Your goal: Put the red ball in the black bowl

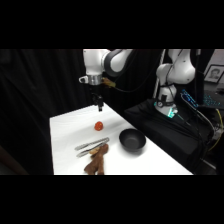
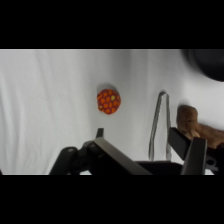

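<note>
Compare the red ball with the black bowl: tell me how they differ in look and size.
The red ball is small, while the black bowl is several times wider. The ball is red-orange with a spotted pattern; the bowl is plain matte black. The ball is a closed sphere; the bowl is open and hollow. Both are round and rest on the white table.

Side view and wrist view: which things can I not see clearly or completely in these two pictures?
- Gripper, side view: too small and dark to tell how the fingers stand.
- Black bowl, wrist view: cut off by the picture's right edge; only part of the rim shows.
- Brown plush toy, wrist view: partly hidden behind the gripper's linkage.
- Silver tongs, wrist view: lower end hidden by the linkage.
- Red ball, side view: surface pattern too small to see.
</note>
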Motion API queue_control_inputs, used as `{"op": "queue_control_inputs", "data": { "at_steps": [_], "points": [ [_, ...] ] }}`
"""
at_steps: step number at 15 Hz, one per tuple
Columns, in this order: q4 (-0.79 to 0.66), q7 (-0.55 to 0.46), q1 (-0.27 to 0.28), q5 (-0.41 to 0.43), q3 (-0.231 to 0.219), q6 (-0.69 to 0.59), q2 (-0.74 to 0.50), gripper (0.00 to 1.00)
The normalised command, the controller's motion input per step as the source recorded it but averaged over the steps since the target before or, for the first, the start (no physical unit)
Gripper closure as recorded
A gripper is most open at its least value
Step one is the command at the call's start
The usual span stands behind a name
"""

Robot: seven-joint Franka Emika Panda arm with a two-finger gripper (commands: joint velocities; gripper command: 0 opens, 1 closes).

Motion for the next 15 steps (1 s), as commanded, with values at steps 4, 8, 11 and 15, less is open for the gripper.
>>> {"op": "queue_control_inputs", "data": {
  "at_steps": [4,8,11,15],
  "points": [
    [0.19,-0.22,-0.096,0.186,-0.021,0.16,0.23,0.00],
    [0.23,-0.13,-0.071,0.149,0.013,0.17,0.30,0.00],
    [0.24,-0.09,-0.082,0.136,0.043,0.15,0.32,0.00],
    [0.24,-0.12,-0.124,0.183,0.096,0.11,0.31,0.00]
  ]
}}
